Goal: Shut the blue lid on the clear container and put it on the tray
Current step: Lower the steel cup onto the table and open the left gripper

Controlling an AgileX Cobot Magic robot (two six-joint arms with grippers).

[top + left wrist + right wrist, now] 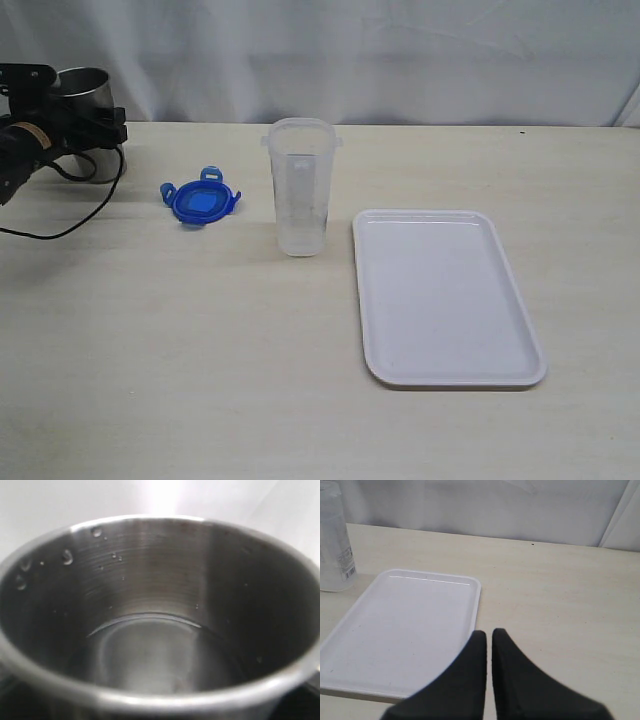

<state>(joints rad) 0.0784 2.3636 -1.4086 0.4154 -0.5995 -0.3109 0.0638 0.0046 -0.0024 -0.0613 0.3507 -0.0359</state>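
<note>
Starting on the lid means freeing your left gripper (80, 128) first. It sits at the steel cup (85, 85) at the far left of the table (200, 350) with its jaws standing wide, and you cannot tell whether they clamp the cup or only flank it. Your right gripper (489, 632) is pinched fully together and empty, close to the tray (450, 300). The blue lid (202, 201) lies flat between the cup and the clear container (300, 185), which stands upright and uncovered just beside the tray. Come down squarely over the lid, take it by opposite edges, keep it level, and steer clear of the tall, tippable container.
</note>
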